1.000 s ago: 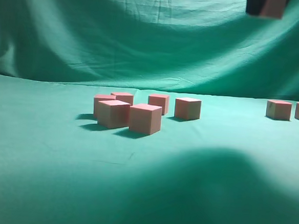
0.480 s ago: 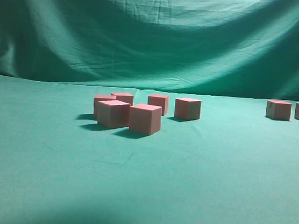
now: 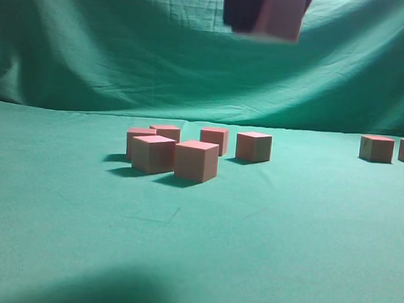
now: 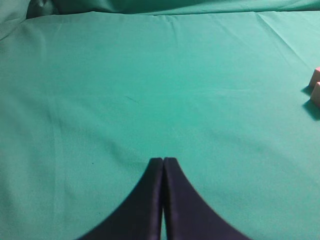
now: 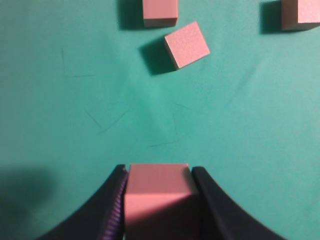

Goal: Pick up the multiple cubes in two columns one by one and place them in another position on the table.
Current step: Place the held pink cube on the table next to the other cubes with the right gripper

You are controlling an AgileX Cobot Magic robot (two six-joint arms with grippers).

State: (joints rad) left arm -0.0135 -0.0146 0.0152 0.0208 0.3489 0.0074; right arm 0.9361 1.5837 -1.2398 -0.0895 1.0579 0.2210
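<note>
**Op:** Right wrist view gives me the right gripper (image 5: 159, 200) with its two dark fingers clamped on the sides of one cube (image 5: 159, 197), high above the table (image 5: 60, 125). Below it I see a tilted cube (image 5: 187, 44) lying loose, one squared cube (image 5: 160, 12) just behind it and another (image 5: 300, 13) off at the top right edge.

**Desk:** And from the front?

**Op:** In the exterior view the held cube (image 3: 277, 14) hangs at the top edge, a dark shape beside it that I take for a finger, though it is blurred. Six cubes sit grouped mid-table; the nearest (image 3: 196, 160) stands close beside its neighbour (image 3: 152, 153). Two more (image 3: 376, 148) rest well apart at the right.

**Desk:** Left side?

**Op:** I have the left gripper (image 4: 163, 161) with fingertips pressed together on nothing, over bare cloth. Two cube corners (image 4: 315, 85) peek in at the right edge.
</note>
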